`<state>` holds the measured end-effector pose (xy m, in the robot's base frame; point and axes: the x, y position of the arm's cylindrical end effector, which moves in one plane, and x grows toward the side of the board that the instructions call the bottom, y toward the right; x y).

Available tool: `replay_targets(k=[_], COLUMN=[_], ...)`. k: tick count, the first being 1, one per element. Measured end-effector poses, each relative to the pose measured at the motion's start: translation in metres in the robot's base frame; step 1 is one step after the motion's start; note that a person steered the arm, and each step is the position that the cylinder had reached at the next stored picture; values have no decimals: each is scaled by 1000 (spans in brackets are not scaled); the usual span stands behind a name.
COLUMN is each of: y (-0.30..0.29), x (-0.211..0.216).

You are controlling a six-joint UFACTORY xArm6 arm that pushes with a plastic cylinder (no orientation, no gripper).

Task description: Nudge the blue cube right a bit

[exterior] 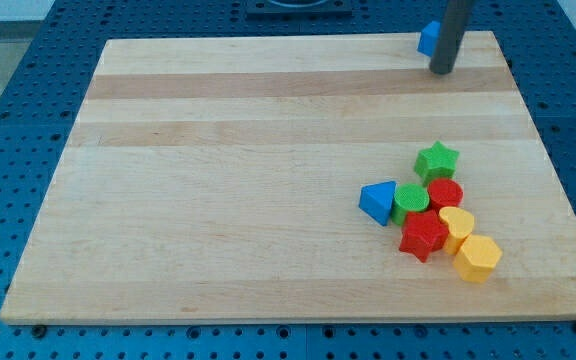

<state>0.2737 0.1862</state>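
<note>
The blue cube (pixel 428 38) sits at the view's top right, near the board's top edge, partly hidden behind my rod. My tip (pixel 442 71) rests on the board just right of and slightly below the cube, close to it or touching it. Lower right lies a cluster: a blue triangular block (pixel 377 202), a green cylinder (pixel 411 201), a green star (pixel 436 160), a red cylinder (pixel 446 193), a red star (pixel 423 235), a yellow heart (pixel 457 223) and a yellow hexagon (pixel 477 258).
The wooden board (pixel 248 180) lies on a blue perforated table (pixel 8 80). The board's top edge runs behind the upper part of the blue cube.
</note>
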Motion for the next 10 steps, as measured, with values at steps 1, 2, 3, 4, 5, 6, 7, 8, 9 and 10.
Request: replay_targets(k=[1, 2, 3, 4, 5, 6, 7, 8, 9, 10], y=[-25, -44, -46, -47, -47, -43, -35, -33, -33, -26], x=[-16, -45, -73, -81, -81, -81, -80, -77, -74, -67])
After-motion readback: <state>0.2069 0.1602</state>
